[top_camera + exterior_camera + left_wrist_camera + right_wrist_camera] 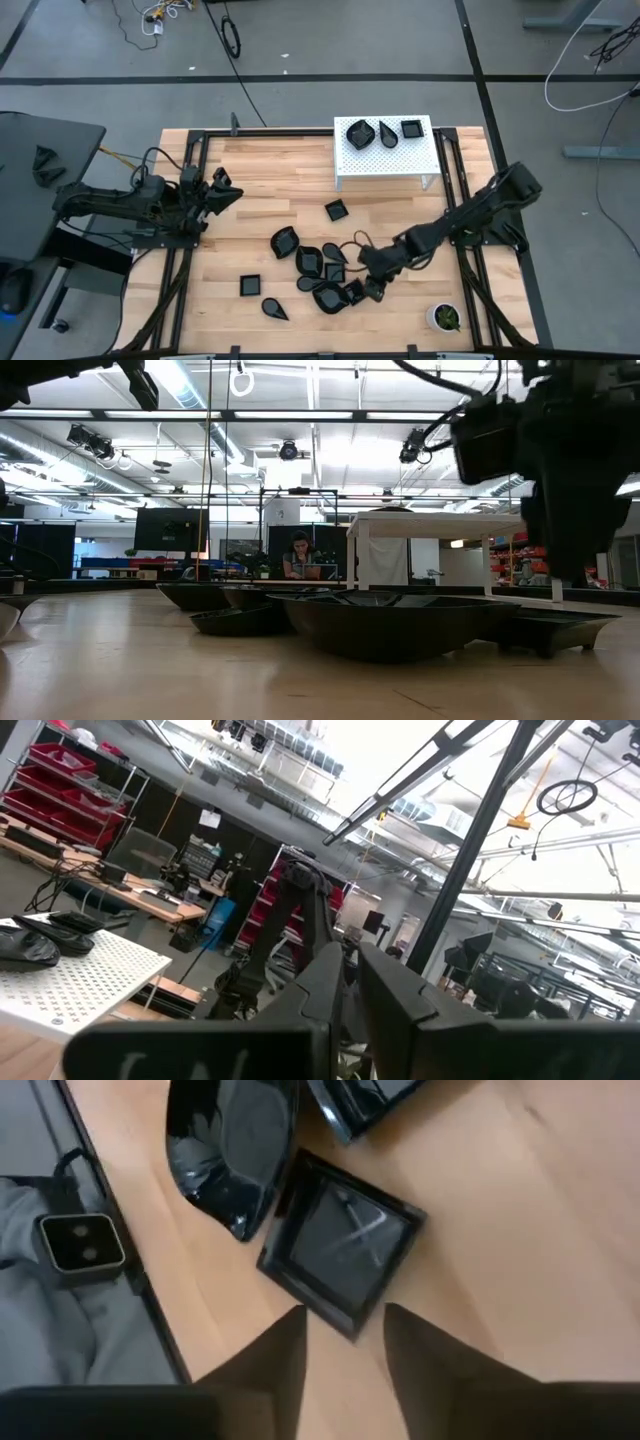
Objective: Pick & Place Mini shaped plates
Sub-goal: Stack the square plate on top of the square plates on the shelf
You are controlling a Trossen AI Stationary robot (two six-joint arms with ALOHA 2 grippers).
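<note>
Right arm lines up on a square dish among the scattered black plates

The right gripper (345,1340), jaws apart and empty, hangs just above a square dish (340,1255) in the cluster of plates (322,272) mid-worktop (260,180); three more sit on the white stand (385,150). Left gripper (222,190) waits aside, jaws nearly closed. Neighbouring dishes touch, so a descent could nudge them or slip off the glossy rim.

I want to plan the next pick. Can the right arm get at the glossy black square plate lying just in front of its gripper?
Probably yes. The right gripper hangs just above the glossy black square plate, fingers apart, nothing between them. A black leaf-shaped plate touching it may crowd one finger.
</note>
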